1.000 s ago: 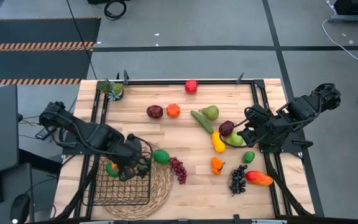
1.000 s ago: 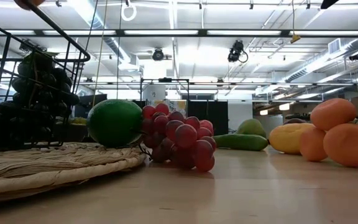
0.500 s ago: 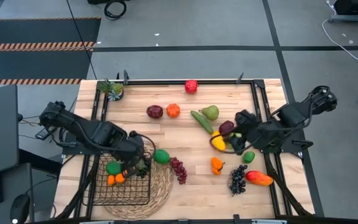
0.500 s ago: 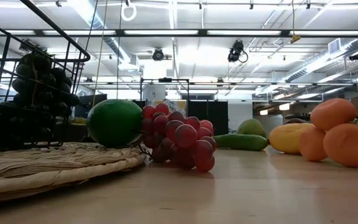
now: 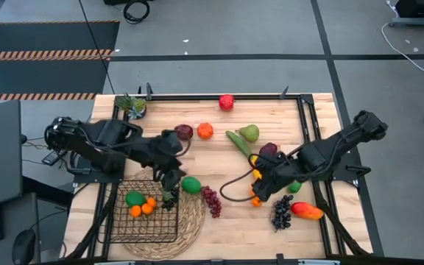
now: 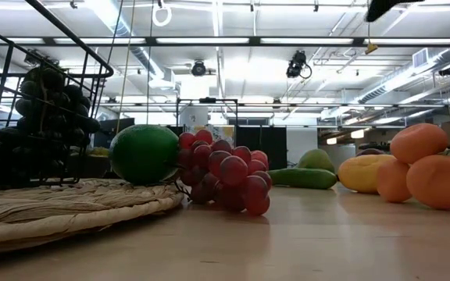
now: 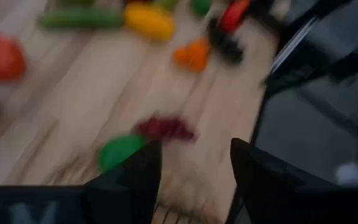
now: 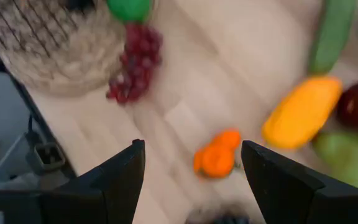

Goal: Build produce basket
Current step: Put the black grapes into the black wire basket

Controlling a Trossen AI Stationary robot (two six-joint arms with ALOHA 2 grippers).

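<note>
Both grippers moved: left gripper (image 5: 169, 175) left the basket (image 5: 144, 230); right gripper (image 5: 260, 185) (fingers spread, both) over produce (image 5: 256, 196)

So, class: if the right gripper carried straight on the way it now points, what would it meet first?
Most likely the small orange fruit, which sits between the open right gripper's fingers in its wrist view. The red grapes lie farther along. Depth is unclear, so this is a judgement.

Black wire basket (image 5: 142, 221) (on coarse woven straw mat (image 5: 190, 217)); pale wood table (image 5: 197, 158).
</note>
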